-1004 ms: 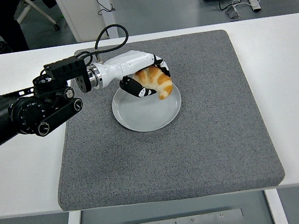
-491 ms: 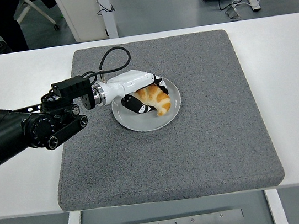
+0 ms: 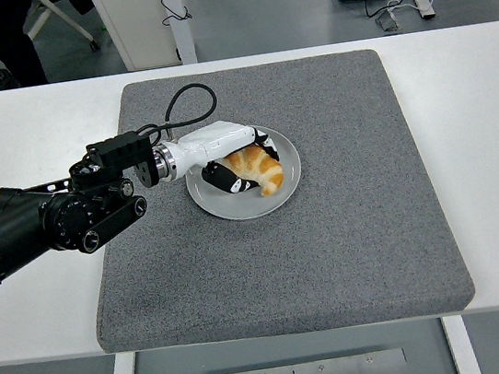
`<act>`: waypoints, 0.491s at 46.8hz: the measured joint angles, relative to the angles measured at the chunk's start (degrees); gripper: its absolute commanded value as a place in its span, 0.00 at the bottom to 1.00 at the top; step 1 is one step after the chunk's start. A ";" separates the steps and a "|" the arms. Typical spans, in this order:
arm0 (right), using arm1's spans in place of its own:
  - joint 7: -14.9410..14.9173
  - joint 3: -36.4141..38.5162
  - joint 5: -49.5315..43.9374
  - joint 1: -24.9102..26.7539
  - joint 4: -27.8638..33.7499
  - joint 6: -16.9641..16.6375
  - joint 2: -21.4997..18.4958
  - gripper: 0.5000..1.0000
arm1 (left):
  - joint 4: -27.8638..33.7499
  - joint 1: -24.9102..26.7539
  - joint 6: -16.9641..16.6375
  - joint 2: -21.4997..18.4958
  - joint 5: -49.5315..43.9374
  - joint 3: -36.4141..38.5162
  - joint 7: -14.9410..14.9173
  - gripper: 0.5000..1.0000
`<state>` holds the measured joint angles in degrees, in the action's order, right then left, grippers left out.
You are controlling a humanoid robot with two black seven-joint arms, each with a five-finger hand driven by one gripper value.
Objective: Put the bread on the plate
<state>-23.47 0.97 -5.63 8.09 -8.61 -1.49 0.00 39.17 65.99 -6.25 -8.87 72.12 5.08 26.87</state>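
Observation:
A golden croissant (image 3: 259, 166) lies on the grey round plate (image 3: 288, 183) in the middle of the grey mat. My left hand (image 3: 231, 158), white with black fingers, comes in from the left over the plate's left half. Its fingers are still curled around the croissant's left end, thumb below and fingers above. The croissant appears to rest on the plate's surface. The right arm is out of view.
The grey felt mat (image 3: 348, 229) covers the middle of the white table (image 3: 496, 152). A black cable (image 3: 184, 101) loops up from my left wrist. A person's dark legs and a chair stand beyond the table's far left corner.
My left hand has lowered the croissant from above the plate's far rim down onto the plate. The forearm has dropped and drawn slightly toward me. The grasp still looks closed.

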 measured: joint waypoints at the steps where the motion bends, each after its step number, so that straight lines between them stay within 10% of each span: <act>1: 0.00 0.00 0.00 0.00 0.00 0.00 0.00 1.00 | -0.12 0.00 0.00 -0.01 -0.06 -0.01 -0.02 0.00; 3: 0.00 0.00 0.00 0.00 0.00 0.00 0.00 1.00 | -0.35 -0.02 0.00 -0.01 -0.11 -0.02 -0.02 0.00; 6: 0.00 0.01 0.00 0.00 0.00 0.00 0.00 1.00 | -0.48 -0.20 0.02 -0.01 -0.32 -0.06 0.00 0.45; 11: -0.01 0.01 0.00 0.00 0.00 0.00 0.00 1.00 | -0.47 -0.20 0.26 -0.11 -1.66 -0.07 0.89 0.72; 23: -0.01 0.00 0.00 0.00 0.00 0.00 0.00 1.00 | -0.37 0.51 0.54 -0.16 -2.95 -0.03 1.33 0.93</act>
<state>-23.48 0.97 -5.63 8.09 -8.61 -1.49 0.00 38.80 66.50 -5.71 -9.03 69.17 5.06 28.20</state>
